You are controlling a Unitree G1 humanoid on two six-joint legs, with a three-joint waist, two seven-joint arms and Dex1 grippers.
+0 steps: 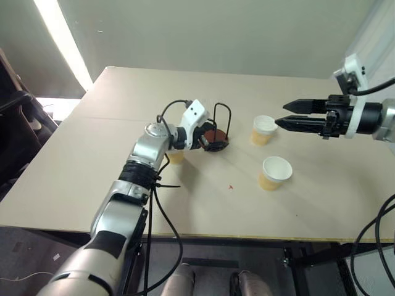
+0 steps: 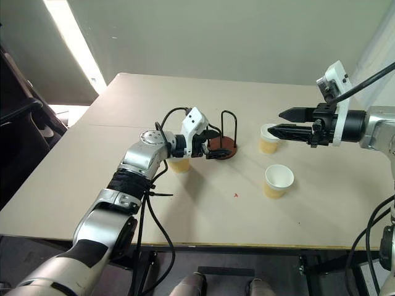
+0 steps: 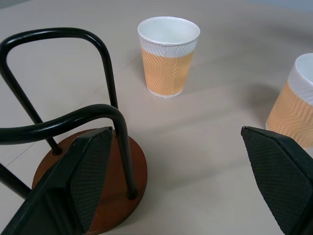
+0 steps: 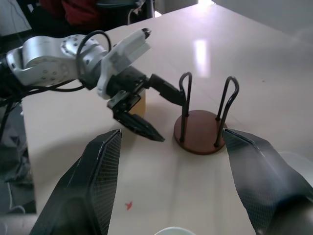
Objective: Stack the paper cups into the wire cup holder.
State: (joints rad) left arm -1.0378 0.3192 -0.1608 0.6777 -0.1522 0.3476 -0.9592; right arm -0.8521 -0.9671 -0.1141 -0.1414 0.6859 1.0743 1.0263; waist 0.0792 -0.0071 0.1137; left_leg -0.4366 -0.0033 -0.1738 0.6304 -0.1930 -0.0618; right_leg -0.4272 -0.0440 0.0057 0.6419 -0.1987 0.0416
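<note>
The worktop [image 2: 308,209] carries everything, and judging by it the stacking has not begun. The wire cup holder [image 2: 223,147] stands empty near the middle. All three paper cups sit apart on the surface: one [image 2: 269,139] beyond the holder to the right, one [image 2: 278,180] nearer, one [image 2: 180,164] behind the left arm. The left hand [image 4: 149,110] is wide open and empty by the holder's wire top. The right hand [image 2: 285,123] hangs open, holding nothing, above the far cup.

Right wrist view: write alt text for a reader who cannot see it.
The open left gripper reaches toward the empty wire cup holder on a tan table. A paper cup stands behind it.
</note>
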